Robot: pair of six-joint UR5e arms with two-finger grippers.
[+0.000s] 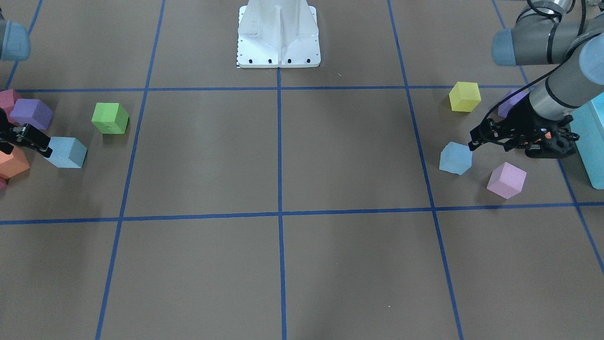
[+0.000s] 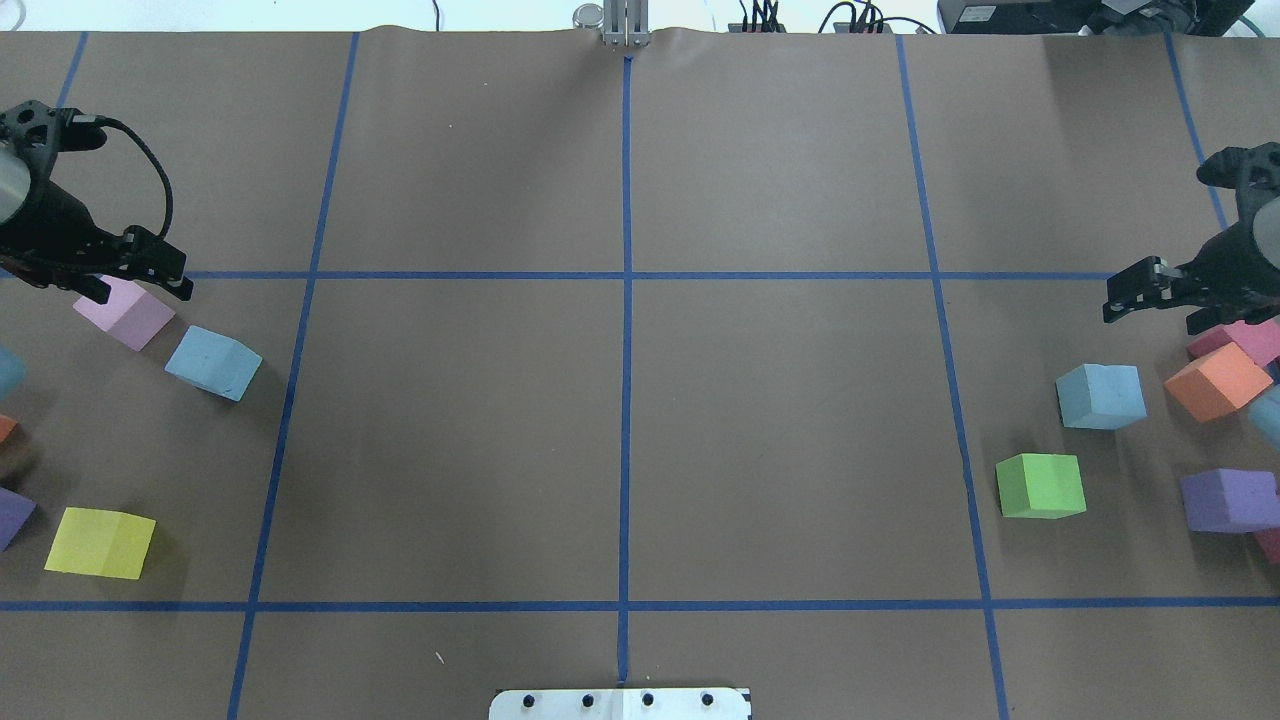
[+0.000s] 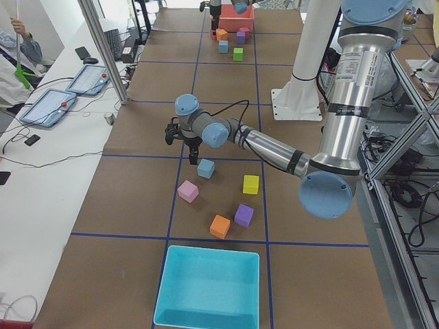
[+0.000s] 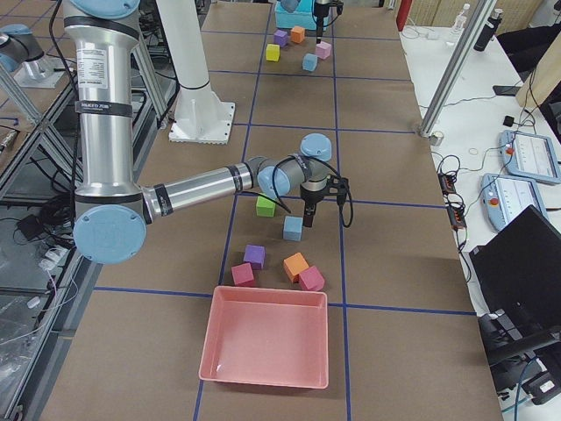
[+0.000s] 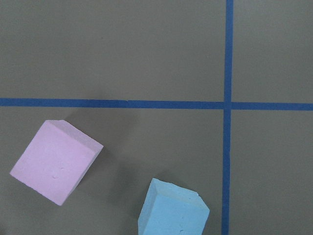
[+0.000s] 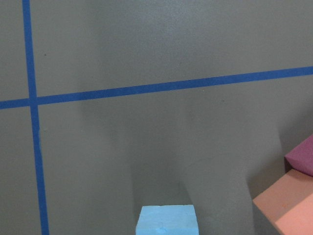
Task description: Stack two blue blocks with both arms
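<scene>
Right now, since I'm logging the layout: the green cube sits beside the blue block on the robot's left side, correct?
No. The green cube sits beside the blue block on the robot's right side, as the overhead exterior view shows.

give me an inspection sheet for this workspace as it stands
surface: table, brown cover, blue tape grid.
job's things: left blue block and right blue block lie at opposite ends, unstacked.
clutter: pink cube, yellow cube, green cube, orange cube, purple cube, among others; turquoise bin, red bin.
end effectors: left end effector open, empty, by the pink cube; right end effector open, empty, near the right blue block.
cables: black cable loops at the left wrist; none seen on the table.
surroundings: pedestal; operator benches with tablets and a laptop.
</scene>
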